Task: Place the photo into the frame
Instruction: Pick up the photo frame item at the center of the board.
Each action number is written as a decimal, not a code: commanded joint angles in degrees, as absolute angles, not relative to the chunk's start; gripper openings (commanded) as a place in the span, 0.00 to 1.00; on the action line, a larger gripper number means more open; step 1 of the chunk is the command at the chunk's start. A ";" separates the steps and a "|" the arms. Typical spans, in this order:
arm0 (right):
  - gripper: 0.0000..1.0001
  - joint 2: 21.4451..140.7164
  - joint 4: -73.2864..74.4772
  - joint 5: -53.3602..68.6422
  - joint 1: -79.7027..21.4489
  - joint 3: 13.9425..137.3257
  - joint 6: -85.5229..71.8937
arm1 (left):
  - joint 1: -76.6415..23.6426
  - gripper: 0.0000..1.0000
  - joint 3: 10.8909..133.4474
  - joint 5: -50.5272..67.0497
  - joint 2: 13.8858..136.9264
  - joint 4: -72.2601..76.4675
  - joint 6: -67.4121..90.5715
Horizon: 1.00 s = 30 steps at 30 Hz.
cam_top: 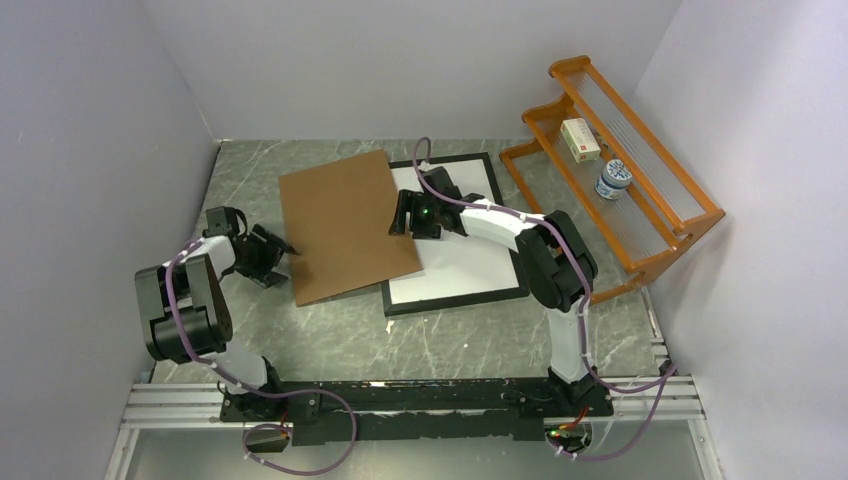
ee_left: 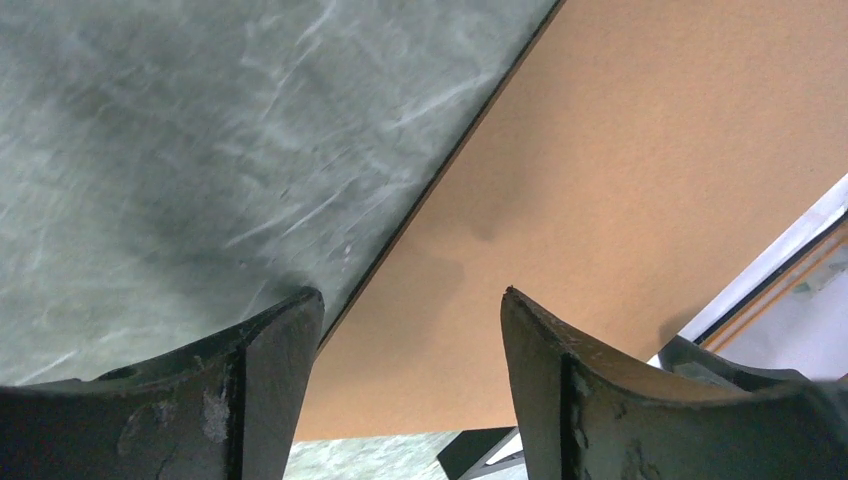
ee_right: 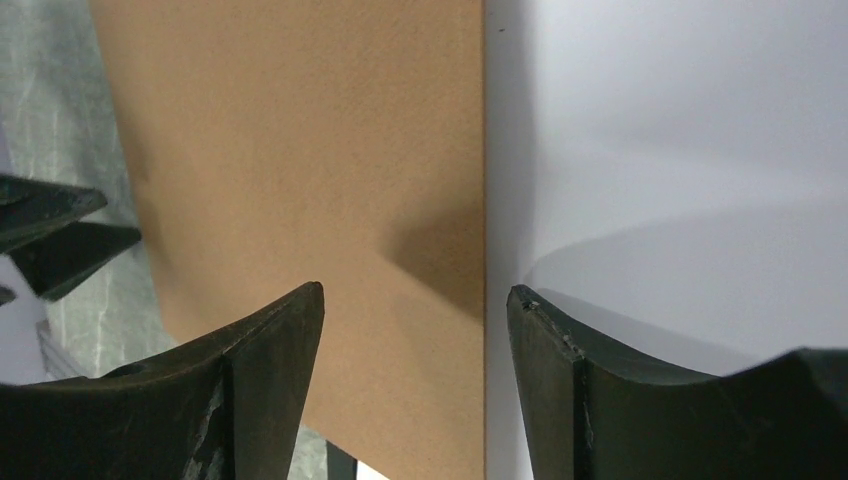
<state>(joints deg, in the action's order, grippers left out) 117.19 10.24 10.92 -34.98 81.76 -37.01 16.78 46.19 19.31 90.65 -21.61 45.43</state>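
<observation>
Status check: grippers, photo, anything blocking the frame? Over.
Both jaws open: left gripper at photo's left edge, right gripper at its right. Photo lies across frame's left part.

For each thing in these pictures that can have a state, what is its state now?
left gripper: open, jaws on either side of the photo's left edge.
right gripper: open, over the photo's right edge.
photo: lies askew, covering the frame's left part.
frame: lying flat, white sheet inside.
box: on the rack.
jar: upright on the rack.
</observation>
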 commanded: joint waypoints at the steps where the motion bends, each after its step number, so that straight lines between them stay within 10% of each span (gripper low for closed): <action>1: 0.70 117.29 5.31 17.71 -34.49 82.55 -36.34 | 16.70 0.73 45.28 15.83 96.40 -18.54 41.03; 18: 0.62 112.65 -27.25 50.32 -33.67 71.35 -62.27 | 16.70 0.67 49.28 24.07 105.22 -16.86 39.87; 30: 0.46 109.65 -15.68 41.81 -33.40 72.64 -52.87 | 16.71 0.67 51.15 22.03 103.20 -19.87 39.03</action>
